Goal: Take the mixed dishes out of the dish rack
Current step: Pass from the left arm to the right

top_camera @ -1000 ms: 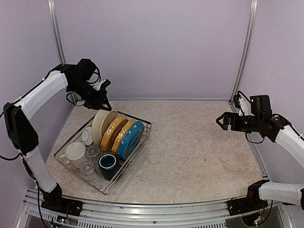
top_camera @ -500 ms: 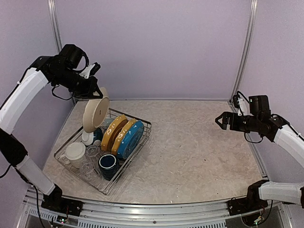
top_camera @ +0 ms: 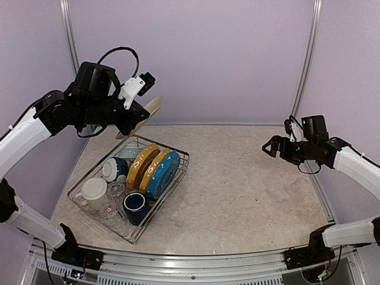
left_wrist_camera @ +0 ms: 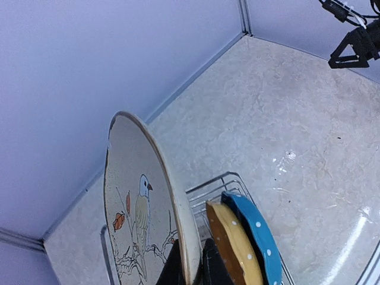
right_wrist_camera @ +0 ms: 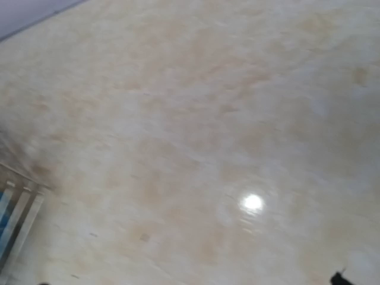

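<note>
My left gripper (top_camera: 136, 114) is shut on the lower rim of the cream plate (top_camera: 149, 110) and holds it in the air above the back of the dish rack (top_camera: 135, 240). In the left wrist view the cream plate (left_wrist_camera: 142, 208) stands on edge, its bird picture showing, with my left gripper (left_wrist_camera: 193, 264) pinching its rim. Two yellow dotted plates (top_camera: 142, 163) and a blue dotted plate (top_camera: 163, 175) stand upright in the rack. A navy mug (top_camera: 135, 205), a cream mug (top_camera: 94, 190), clear glasses (top_camera: 110, 209) and a teal bowl (top_camera: 113, 168) sit beside them. My right gripper (top_camera: 270, 147) hangs open and empty at the right.
The marble tabletop (top_camera: 249, 190) stretches between the rack and the right arm. Purple walls close the back and sides, with metal posts (top_camera: 307, 65) in the corners. The right wrist view is a blur of tabletop, with a corner of the rack (right_wrist_camera: 15, 219) at its lower left.
My left arm has lifted the cream plate out of the rack, up and to the right, and tilted it. My right gripper has shifted a little to the left.
</note>
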You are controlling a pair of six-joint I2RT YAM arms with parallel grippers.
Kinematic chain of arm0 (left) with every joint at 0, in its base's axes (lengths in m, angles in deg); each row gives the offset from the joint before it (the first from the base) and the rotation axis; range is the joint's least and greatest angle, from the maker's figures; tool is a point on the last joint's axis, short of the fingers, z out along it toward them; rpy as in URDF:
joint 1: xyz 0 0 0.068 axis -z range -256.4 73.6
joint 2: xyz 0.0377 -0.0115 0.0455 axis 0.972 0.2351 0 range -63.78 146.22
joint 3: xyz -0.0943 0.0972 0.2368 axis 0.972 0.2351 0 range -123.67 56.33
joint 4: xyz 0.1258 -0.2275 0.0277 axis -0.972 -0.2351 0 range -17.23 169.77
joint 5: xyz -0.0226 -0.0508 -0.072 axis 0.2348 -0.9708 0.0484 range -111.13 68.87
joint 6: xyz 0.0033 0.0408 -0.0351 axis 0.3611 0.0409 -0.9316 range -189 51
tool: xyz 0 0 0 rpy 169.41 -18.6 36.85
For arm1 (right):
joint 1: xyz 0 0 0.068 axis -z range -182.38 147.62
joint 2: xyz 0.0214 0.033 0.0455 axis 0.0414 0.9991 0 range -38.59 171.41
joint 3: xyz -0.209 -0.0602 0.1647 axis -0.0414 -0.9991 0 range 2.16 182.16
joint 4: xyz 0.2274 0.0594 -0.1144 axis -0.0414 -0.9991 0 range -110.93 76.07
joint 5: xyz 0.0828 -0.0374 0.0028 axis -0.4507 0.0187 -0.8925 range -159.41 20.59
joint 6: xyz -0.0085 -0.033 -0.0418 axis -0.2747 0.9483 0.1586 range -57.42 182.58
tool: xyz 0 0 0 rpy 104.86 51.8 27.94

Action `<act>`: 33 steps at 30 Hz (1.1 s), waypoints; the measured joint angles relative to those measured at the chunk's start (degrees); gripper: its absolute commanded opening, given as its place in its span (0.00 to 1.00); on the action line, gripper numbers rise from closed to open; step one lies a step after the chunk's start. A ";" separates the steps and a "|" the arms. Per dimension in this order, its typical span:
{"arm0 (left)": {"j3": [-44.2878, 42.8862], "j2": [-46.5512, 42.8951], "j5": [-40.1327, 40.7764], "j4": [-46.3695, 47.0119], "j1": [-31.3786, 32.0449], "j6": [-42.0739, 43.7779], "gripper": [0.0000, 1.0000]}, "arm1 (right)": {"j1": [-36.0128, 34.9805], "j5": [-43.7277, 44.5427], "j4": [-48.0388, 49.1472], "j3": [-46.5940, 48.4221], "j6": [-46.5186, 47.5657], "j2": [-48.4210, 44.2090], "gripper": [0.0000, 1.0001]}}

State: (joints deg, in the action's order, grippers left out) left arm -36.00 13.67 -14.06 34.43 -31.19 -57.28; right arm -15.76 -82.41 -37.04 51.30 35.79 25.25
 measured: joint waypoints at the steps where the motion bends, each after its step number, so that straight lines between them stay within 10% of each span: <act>1: 0.96 -0.20 1.66 2.29 1.53 2.43 0.00 | -0.09 -0.72 0.44 0.76 -0.85 0.98 1.00; 14: 16.61 6.97 20.52 34.47 17.38 34.16 0.00 | -3.50 -11.78 10.88 9.79 -13.77 6.69 1.00; 33: 19.45 18.01 30.14 48.22 24.02 48.15 0.00 | -20.11 -7.08 12.48 22.38 -17.40 18.10 0.81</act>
State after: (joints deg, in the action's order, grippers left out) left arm -16.55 31.68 16.08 82.65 -7.17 -9.13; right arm -35.87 -89.49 -24.56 73.68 18.39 43.34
